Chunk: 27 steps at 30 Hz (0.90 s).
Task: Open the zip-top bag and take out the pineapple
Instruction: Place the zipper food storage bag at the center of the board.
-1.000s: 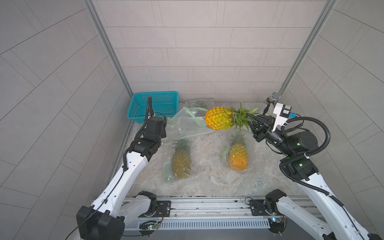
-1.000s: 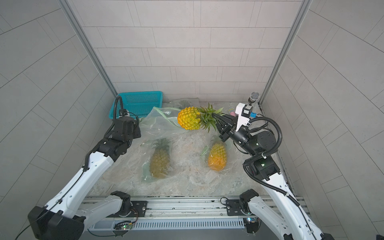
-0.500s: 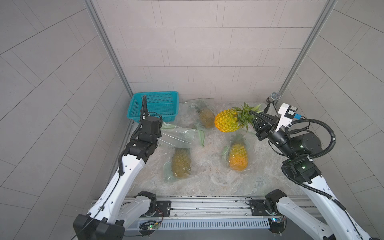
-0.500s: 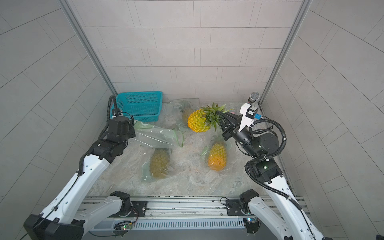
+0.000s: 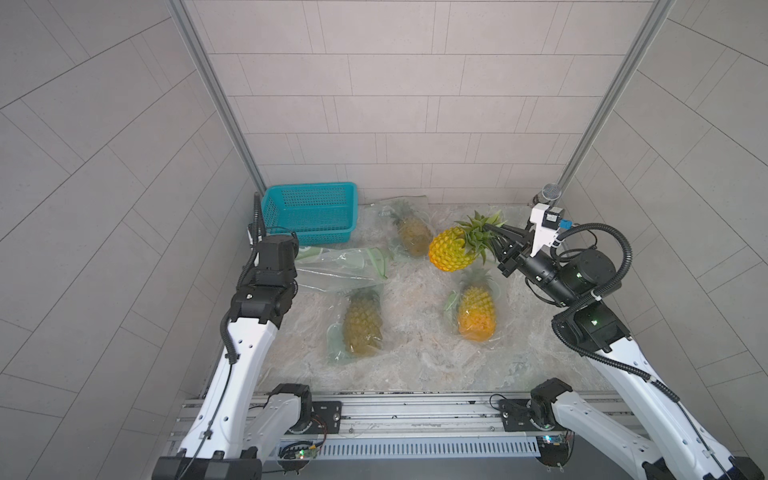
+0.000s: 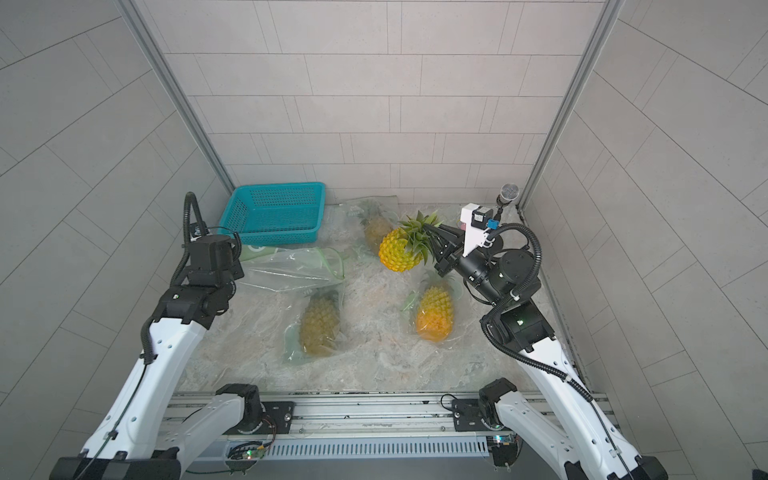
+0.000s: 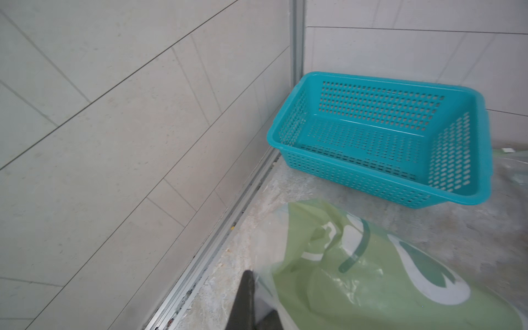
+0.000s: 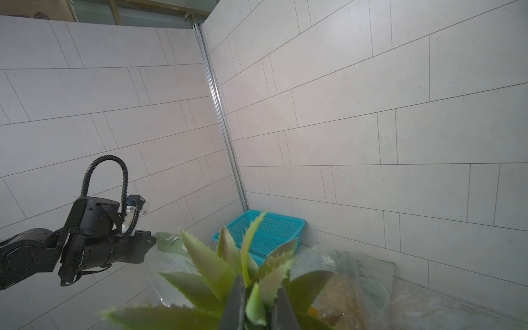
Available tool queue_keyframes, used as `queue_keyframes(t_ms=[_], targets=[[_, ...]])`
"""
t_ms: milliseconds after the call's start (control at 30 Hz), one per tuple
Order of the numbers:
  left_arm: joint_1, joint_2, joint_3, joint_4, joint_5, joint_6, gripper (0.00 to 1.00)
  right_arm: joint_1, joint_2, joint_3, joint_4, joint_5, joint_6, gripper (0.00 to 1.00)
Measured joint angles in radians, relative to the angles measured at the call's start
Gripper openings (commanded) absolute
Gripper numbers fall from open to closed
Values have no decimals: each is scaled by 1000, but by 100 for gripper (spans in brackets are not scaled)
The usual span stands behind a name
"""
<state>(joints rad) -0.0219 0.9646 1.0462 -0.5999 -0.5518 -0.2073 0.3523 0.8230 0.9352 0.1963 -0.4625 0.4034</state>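
The right gripper (image 5: 496, 243), closed only on thin crown leaves (image 5: 478, 232), may drop the pineapple (image 5: 451, 257) onto the worktop (image 5: 415, 353); the left gripper (image 7: 257, 317) pinches the empty bag (image 5: 340, 270).

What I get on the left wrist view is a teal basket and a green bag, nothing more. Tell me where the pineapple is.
Observer: The pineapple is out of the bag and up off the table, held by its crown in the right fingers.
Operator: Report what is inside the bag on my side.
Observer: Nothing. In both top views the empty bag reaches from the left fingers toward the table's middle.
Operator: List what else lies out there.
Observer: Three bagged pineapples: one at the back, two in front.
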Motion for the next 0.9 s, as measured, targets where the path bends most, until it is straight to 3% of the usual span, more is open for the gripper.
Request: queue_keyframes(t_ms=[367, 733, 833, 900], targets=[[142, 13, -16, -22, -61, 25, 0, -7, 76, 69, -77, -8, -9, 0], [204, 18, -50, -39, -108, 31, 0, -11, 163, 104, -99, -77, 1, 0], [207, 31, -50, -42, -93, 31, 13, -11, 183, 105, -99, -95, 7, 0], [208, 35, -50, -43, -84, 40, 35, -11, 196, 105, -101, -104, 9, 0]])
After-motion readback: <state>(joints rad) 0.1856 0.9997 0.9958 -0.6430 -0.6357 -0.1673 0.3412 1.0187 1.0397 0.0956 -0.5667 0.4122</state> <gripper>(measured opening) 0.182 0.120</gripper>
